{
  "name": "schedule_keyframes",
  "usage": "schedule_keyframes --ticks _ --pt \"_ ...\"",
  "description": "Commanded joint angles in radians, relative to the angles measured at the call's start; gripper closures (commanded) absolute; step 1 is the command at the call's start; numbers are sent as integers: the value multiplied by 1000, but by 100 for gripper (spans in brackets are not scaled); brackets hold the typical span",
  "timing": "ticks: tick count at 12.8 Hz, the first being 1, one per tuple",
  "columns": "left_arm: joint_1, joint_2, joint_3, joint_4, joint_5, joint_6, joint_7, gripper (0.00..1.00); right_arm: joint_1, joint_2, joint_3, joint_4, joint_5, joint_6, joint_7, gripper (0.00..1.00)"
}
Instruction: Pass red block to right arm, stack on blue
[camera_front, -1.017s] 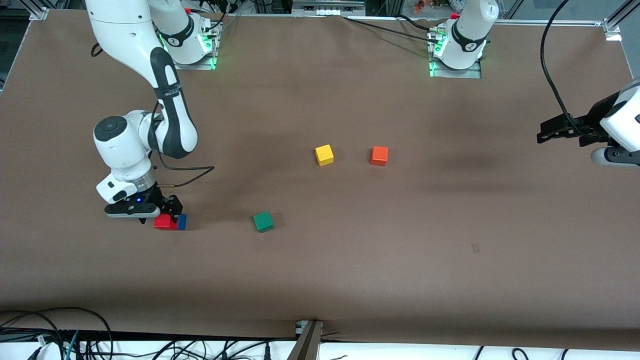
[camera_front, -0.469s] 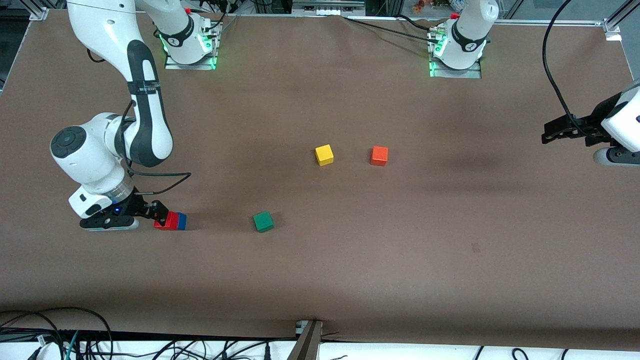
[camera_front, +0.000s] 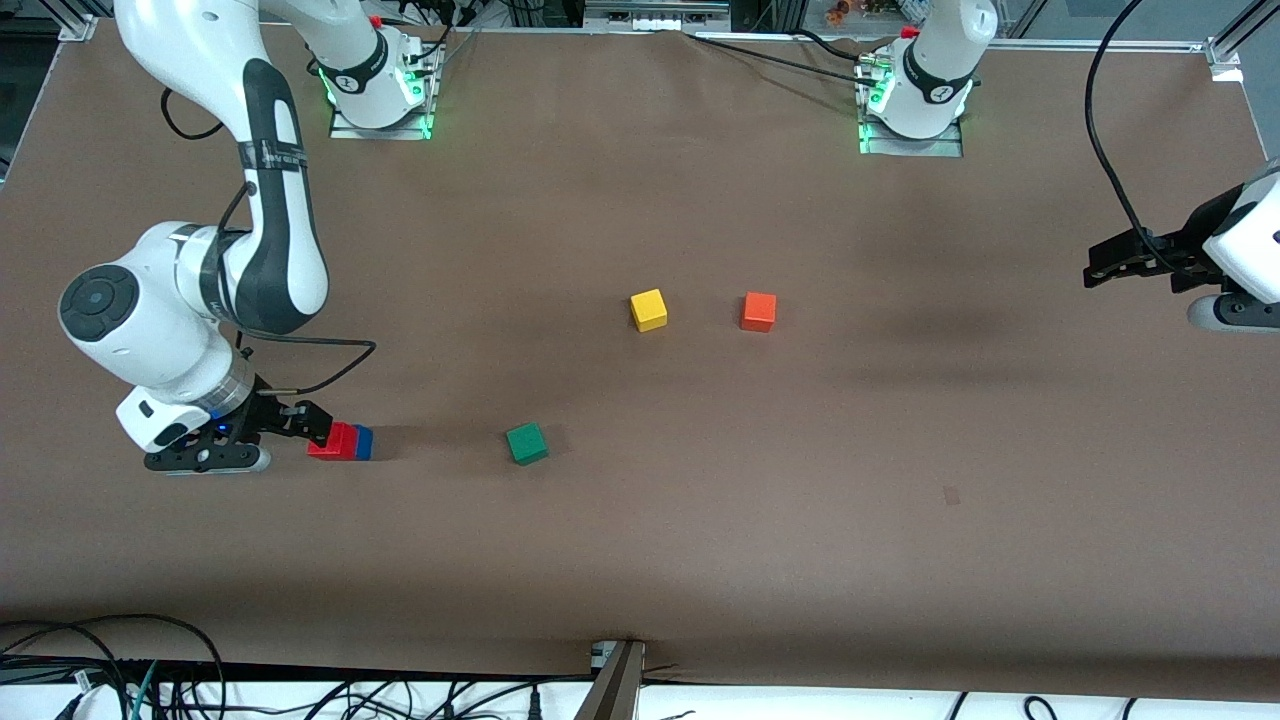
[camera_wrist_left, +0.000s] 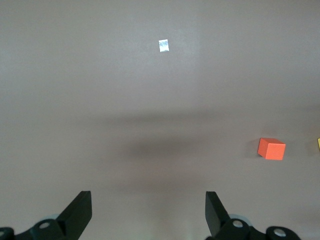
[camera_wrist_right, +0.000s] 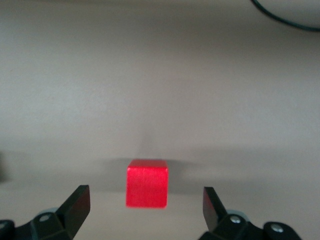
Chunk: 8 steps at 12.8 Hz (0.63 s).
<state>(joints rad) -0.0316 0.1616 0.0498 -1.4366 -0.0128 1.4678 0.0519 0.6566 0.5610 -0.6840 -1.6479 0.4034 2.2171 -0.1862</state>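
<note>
Red block (camera_front: 334, 440): you'll find it on the surface near the right arm's end, sitting on the blue block, only a strip of blue showing at the side toward the green cube. In the right wrist view the red block (camera_wrist_right: 146, 183) stands square on, free of both fingers.

Blue block (camera_front: 364, 441): under the red one, on the surface, closer to the front camera's edge than the yellow and orange-red cubes.

Right claw (camera_front: 300, 420): raised well above the stack, toward the right arm's end of it. Your right wrist view shows the claw (camera_wrist_right: 146, 210) spread wide, with the red block in line between the fingers (camera_wrist_right: 77, 202) but ahead of their tips, nothing gripped.

Left claw (camera_front: 1100, 262): the left arm waits over the surface's edge at its own end, well apart from every cube. Its wrist view shows the claw (camera_wrist_left: 148, 212) spread open and empty above the brown surface.

Green cube (camera_front: 526, 442): alone on the surface, level with the stack, toward the middle.

Yellow cube (camera_front: 648, 309): mid-surface, farther from the front camera than the green cube.

Orange-red cube (camera_front: 758, 311): beside the yellow cube, toward the left arm's end; you also see it in the left wrist view (camera_wrist_left: 271, 148).

Surface (camera_front: 800, 520): brown, cables along the front camera's edge.
</note>
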Motion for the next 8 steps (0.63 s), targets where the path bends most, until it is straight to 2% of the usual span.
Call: schedule_keyframes --ticks 1,5,8 --pt "-7 9 1 24 20 -4 6 0 8 -9 -34 72 -21 -152 57 0" --pt "-7 10 1 24 19 -4 5 0 61 -120 -74 76 -55 -307 137 0" --pt "-7 10 -1 24 19 -4 5 0 45 -260 -36 80 -168 -456 226 0"
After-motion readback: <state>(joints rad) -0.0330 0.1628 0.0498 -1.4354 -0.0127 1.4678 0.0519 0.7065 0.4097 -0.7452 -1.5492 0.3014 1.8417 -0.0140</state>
